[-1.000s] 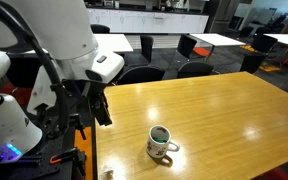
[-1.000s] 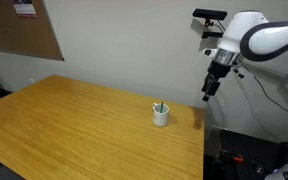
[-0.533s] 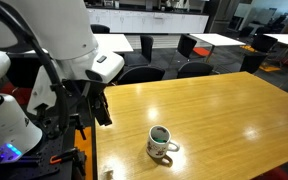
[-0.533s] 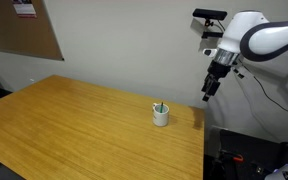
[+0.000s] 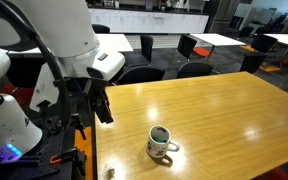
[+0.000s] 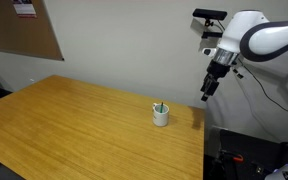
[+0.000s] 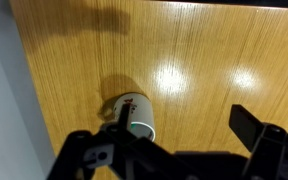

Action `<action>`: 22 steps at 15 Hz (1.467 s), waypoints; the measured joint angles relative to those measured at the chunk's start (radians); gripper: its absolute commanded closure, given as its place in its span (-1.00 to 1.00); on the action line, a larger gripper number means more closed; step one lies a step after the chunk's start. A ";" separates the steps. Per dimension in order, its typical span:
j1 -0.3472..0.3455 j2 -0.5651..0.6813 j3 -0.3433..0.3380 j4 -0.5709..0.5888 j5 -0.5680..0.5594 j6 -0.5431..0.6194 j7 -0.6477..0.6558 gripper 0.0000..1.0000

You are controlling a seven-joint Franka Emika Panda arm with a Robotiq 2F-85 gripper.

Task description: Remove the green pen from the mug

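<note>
No shift since earlier: spread pincer [image 6: 205, 96] above table [image 6: 64, 125] edge, green pen [image 6: 157, 105] in mug [image 6: 161, 117].

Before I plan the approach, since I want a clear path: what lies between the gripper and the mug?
Nothing. In an exterior view, only bare table and open air separate the gripper from the mug.

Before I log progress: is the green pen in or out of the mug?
In: the green pen sticks up from the mug.
</note>
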 measured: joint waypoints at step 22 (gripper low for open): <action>-0.259 0.287 0.450 -0.012 -0.021 0.512 0.936 -1.00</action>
